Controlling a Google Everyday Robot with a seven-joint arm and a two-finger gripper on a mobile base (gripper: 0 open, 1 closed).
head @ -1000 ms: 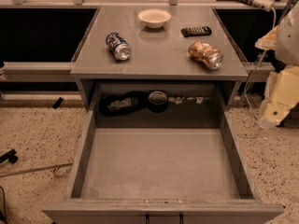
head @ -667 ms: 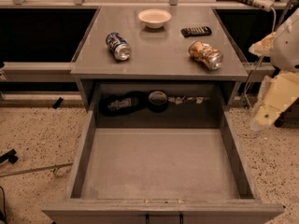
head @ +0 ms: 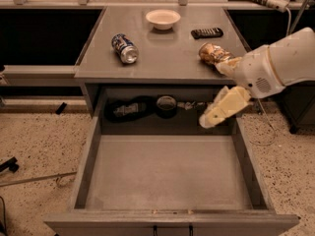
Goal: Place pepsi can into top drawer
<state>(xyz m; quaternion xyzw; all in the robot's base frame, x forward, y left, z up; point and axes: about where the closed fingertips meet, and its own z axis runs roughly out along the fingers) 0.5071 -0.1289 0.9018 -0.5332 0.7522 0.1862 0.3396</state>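
Observation:
The pepsi can (head: 124, 48), dark blue with silver ends, lies on its side on the left part of the grey cabinet top (head: 167, 58). The top drawer (head: 167, 173) is pulled out toward me below it, and its flat grey bottom is bare. My gripper (head: 211, 96), with cream fingers on a white arm, reaches in from the right. It hangs over the drawer's back right corner, at the cabinet top's front edge. It is open and holds nothing. It is well to the right of the pepsi can.
A dented gold and tan can (head: 212, 53) lies on the cabinet top just behind my gripper. A white bowl (head: 163, 18) and a black remote (head: 206, 32) sit further back. Dark objects (head: 130, 109) lie in the cavity behind the drawer. Speckled floor lies on both sides.
My arm has swung left from the right edge of the view. The gripper now sits over the drawer's back right corner. The cans and the drawer have not moved.

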